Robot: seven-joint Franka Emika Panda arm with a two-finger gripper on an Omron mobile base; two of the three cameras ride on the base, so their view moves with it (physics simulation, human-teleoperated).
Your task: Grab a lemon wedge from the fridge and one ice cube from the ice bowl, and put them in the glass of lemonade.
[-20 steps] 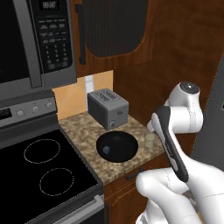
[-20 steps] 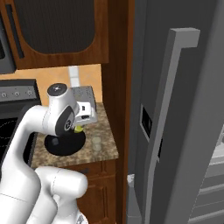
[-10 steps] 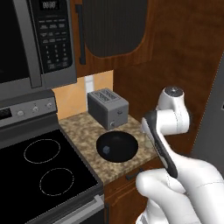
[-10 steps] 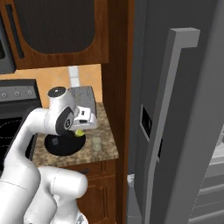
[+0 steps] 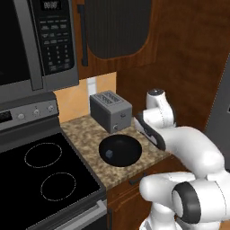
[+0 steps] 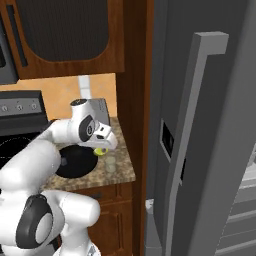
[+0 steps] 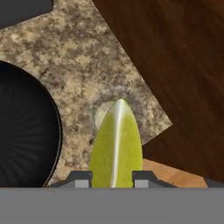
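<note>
Gripper was clamped on the lemon wedge, lower centre of the hand view, fingertips pressing either flank w/ the pointed end sticking up-frame. That tip overlapped the glass of lemonade, a pale round rim on the speckled counter just under it. In the right base view the wedge showed as a yellow dot under the hand at frame centre-left, the glass just below and right of it.

Handling, my read: wedge looked tiny and light, prob. soft and a bit slick, so squeezing hard could squash or squirt it; flanks near the thick end seemed the right hold, which is where it sat. Glass prob. light too, easy to tip if bumped from the side.

Around it: ice bowl, wide and black, centre of the left base view, w/ the ice cube a small pale speck inside, left of middle. Same bowl's rim filled the left of the hand view, near the glass but apart. Toaster stood behind the bowl, stovetop lower left, microwave upper left. Fridge took the right half of the right base view. Wood panel close on the glass's far side, so not much room there; the counter edge was also near.
</note>
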